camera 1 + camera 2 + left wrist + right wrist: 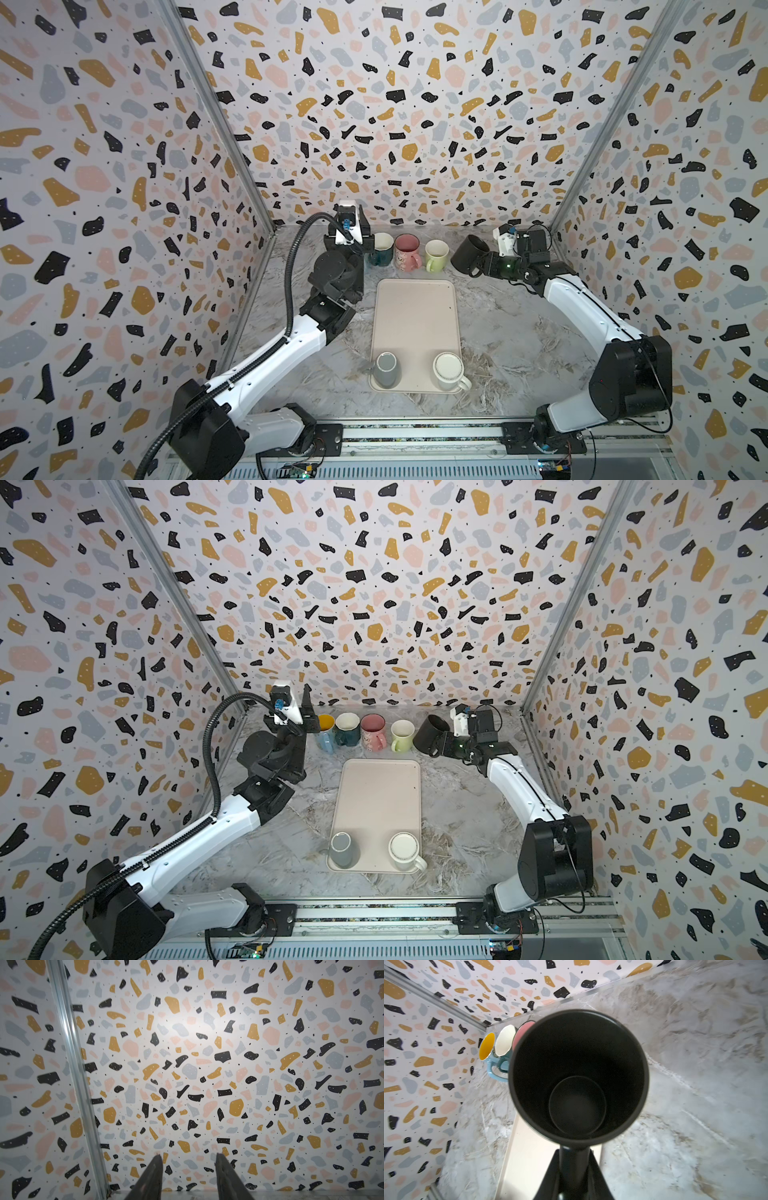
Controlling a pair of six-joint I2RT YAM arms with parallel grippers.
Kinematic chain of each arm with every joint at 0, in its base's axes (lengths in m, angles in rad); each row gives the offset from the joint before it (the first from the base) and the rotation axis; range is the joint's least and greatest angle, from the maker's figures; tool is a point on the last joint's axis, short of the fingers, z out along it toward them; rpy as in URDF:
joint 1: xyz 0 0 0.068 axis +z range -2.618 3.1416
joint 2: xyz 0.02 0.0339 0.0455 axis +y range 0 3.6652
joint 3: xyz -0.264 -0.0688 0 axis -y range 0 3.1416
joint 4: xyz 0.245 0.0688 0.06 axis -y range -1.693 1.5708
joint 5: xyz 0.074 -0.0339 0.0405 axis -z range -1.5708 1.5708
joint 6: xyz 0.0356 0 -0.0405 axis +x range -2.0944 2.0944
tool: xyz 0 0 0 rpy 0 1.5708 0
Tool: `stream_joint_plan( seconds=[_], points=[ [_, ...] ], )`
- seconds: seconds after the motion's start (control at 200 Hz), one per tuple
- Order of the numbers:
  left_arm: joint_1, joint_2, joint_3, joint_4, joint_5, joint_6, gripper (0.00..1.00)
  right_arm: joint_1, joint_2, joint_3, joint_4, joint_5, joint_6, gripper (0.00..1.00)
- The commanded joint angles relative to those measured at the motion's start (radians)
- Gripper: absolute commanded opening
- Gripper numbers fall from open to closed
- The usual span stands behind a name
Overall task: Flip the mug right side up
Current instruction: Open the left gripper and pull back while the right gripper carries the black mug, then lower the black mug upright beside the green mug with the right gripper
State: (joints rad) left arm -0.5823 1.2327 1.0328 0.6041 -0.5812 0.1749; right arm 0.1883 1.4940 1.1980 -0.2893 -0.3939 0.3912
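The marbled tabletop [519,332] carried a beige tray [415,316] at its middle. At the tray's near end stood a grey mug [386,370] and a white mug [449,372], both apparently bottom up. Along the back wall four mugs stood upright in a row: a blue mug with a yellow inside [326,731], a dark teal mug [381,249], a pink mug [407,251] and a light green mug [436,255]. The black mug [467,253] hung tilted at the back right, just beside the green one, with its mouth facing the right wrist camera. The right gripper [572,1167] was clenched on its handle. The left gripper [187,1155] pointed up at the back wall near the blue mug, jaws apart and empty.
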Motion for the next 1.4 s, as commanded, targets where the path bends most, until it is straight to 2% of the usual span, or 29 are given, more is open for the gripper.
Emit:
stream_joint_plan(
  seconds=[0.0, 0.06, 0.2, 0.295, 0.476, 0.841, 1.397],
  points=[
    [0.059, 0.009, 0.041, -0.188, 0.093, -0.223, 0.43, 0.007, -0.008, 0.071, 0.069, 0.112, -0.058, 0.00],
    [0.094, 0.016, 0.059, -0.237, 0.137, -0.288, 0.44, 0.011, 0.013, 0.070, 0.081, 0.151, -0.072, 0.00],
    [0.196, 0.053, 0.103, -0.344, 0.327, -0.420, 0.44, 0.027, 0.079, 0.065, 0.138, 0.219, -0.099, 0.00],
    [0.244, 0.057, 0.089, -0.343, 0.434, -0.493, 0.44, 0.042, 0.123, 0.069, 0.180, 0.259, -0.116, 0.00],
    [0.311, 0.062, 0.047, -0.314, 0.559, -0.575, 0.44, 0.070, 0.183, 0.068, 0.266, 0.311, -0.152, 0.00],
    [0.331, 0.060, 0.015, -0.300, 0.586, -0.586, 0.44, 0.103, 0.246, 0.061, 0.382, 0.373, -0.221, 0.00],
    [0.337, 0.055, -0.004, -0.297, 0.593, -0.588, 0.44, 0.152, 0.325, 0.067, 0.445, 0.467, -0.290, 0.00]
  ],
)
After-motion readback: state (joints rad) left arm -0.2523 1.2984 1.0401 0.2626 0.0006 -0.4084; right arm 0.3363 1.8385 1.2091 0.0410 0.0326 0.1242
